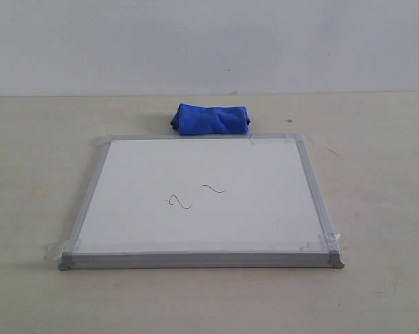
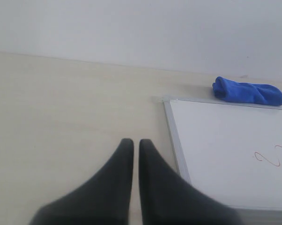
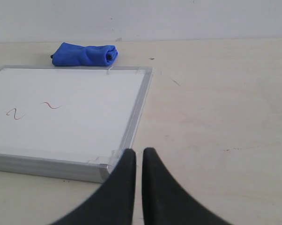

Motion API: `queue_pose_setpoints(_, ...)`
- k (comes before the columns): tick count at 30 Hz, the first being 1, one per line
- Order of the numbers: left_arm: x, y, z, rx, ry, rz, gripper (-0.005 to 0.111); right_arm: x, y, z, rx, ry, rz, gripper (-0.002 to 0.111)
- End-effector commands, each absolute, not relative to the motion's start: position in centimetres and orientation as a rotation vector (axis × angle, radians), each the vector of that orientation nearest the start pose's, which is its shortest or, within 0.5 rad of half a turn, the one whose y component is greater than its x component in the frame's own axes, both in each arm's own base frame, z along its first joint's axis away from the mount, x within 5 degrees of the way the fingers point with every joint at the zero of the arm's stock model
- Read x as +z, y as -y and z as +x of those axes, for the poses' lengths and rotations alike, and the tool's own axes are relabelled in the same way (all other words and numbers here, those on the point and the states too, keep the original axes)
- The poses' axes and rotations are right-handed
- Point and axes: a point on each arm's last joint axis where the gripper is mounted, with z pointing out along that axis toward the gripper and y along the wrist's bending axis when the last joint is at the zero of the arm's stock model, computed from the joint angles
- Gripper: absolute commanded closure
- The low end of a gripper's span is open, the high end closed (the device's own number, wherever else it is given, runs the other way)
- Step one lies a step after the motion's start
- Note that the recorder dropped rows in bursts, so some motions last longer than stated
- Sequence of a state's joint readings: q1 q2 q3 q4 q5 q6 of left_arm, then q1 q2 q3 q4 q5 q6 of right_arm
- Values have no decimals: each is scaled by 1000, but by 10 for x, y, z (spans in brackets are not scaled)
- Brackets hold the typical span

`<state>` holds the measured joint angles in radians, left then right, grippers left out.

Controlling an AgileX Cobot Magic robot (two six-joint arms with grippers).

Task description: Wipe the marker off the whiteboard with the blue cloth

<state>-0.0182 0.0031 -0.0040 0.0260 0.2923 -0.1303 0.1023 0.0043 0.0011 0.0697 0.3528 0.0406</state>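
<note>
Blue cloth point(image 1: 211, 119): soft, light, wrinkled bundle that will likely squash and sag; well ahead of both sets of jaws, at the far frame edge of the whiteboard point(image 1: 126, 216)
Hold: probably best pinched across its thick middle
Marker point(image 1: 195, 195): two thin squiggles mid-board, nearer the jaws than the cloth
Left gripper point(image 2: 133, 143): clenched, empty, beside the board
Right gripper point(image 3: 139, 152): clenched, empty, by the board's near corner

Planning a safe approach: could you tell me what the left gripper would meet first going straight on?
Likely nothing: ahead of the left gripper lies bare table up to the wall; the whiteboard sits off to the side.
</note>
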Motion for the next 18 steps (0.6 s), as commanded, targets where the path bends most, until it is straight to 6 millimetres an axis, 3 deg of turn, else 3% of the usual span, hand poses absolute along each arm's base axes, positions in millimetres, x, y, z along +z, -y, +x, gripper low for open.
queue_pose_setpoints(1,186,1,54,-89,-1778,-81,102,182,-7,53,167,-1833,-10,107)
queue_pose_setpoints(9,186,1,54,-89,-1778,-81,102,183,-7,53,161,-1821,-11,107)
queue_pose_setpoints(11,186,1,54,-89,-1778,-81,102,212,-7,51,224,-1722,43,107)
queue_pose_setpoints(14,186,1,54,-89,-1778,-81,102,285,-7,32,319,-1481,79,107)
queue_pose_setpoints(18,186,1,54,-89,-1778,-81,102,338,-4,5,333,-1303,65,107)
